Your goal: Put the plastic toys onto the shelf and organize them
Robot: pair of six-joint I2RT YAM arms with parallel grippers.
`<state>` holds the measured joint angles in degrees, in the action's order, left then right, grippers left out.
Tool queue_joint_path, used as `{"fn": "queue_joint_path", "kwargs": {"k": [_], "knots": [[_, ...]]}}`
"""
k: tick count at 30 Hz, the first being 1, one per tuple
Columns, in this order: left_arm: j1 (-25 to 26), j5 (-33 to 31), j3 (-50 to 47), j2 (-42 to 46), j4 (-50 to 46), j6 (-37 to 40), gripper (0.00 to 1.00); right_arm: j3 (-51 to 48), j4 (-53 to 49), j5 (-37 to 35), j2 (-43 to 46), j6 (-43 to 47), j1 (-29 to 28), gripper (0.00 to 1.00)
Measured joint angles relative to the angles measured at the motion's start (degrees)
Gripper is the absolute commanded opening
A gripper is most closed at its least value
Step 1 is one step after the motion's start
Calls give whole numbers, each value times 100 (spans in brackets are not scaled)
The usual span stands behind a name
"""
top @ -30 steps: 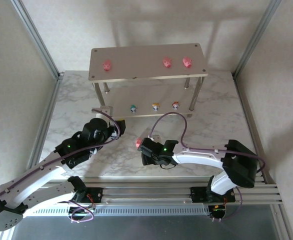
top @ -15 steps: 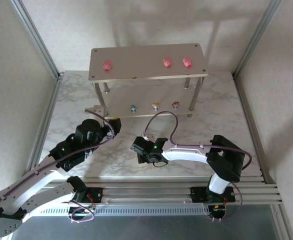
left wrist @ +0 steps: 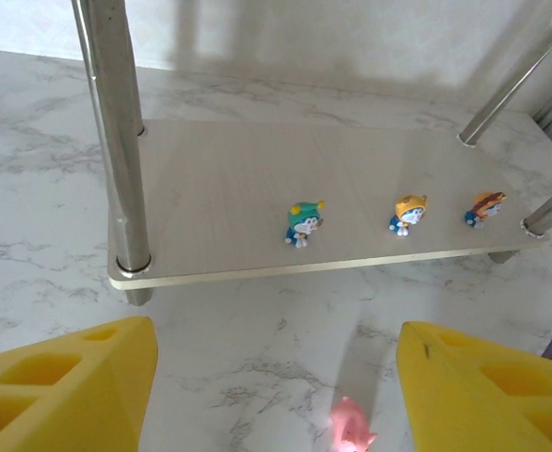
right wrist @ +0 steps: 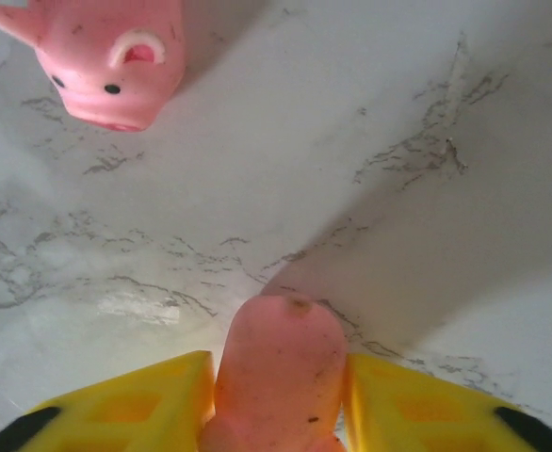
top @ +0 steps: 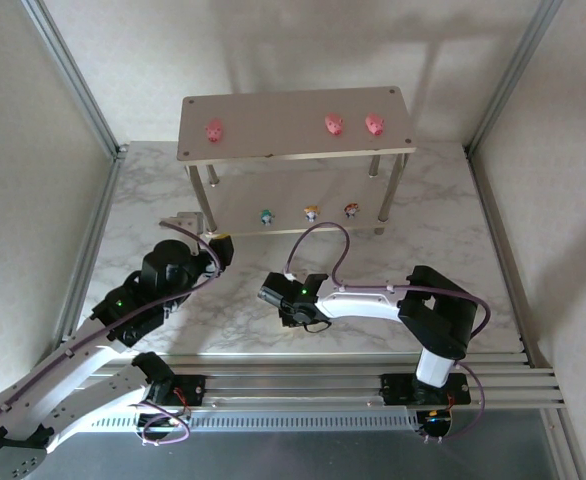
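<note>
The right fingers (right wrist: 408,405) clench a pink pig (right wrist: 281,363) low over the desk (right wrist: 398,141), possibly touching it; a second pig (right wrist: 106,56) lies nearby. The left fingers (left wrist: 69,377) stand released and empty, facing the shelf (left wrist: 219,188).

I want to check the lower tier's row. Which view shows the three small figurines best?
Left wrist: the teal, yellow-orange and red figurines stand close up, spaced along the lower board. The top view shows them as tiny dots, details lost.
</note>
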<state>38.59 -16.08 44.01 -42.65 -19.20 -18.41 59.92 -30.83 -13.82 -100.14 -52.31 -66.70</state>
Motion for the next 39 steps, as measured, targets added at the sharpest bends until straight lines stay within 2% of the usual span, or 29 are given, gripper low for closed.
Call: {"fn": "queue_joint_path", "kwargs": {"k": [2, 7, 14, 20, 25, 31, 39], "knots": [[-44, 11, -7, -2, 2, 15, 68, 0, -4, -2, 4, 13, 15, 26], [-146, 127, -61, -7, 7, 17, 68, -4, -35, -20, 125, 61, 24, 26], [-295, 308, 83, -293, -63, 20, 68, 304, -787, -446, 1115, 514, 44, 26], [-361, 540, 957, -732, -179, 22, 68, 2197, -1613, -975, 1797, 1683, 319, 26], [-393, 654, 1611, -920, -186, 63, 68, 4232, -1849, -1154, 1792, 2896, 785, 27], [-393, 782, 1873, -1202, -184, 85, 68, 6153, -1989, -1097, 1110, 3926, 1244, 28], [-433, 885, 1912, -1344, -210, 87, 69, 7576, -2262, -850, -208, 4538, 1849, 28]]}}
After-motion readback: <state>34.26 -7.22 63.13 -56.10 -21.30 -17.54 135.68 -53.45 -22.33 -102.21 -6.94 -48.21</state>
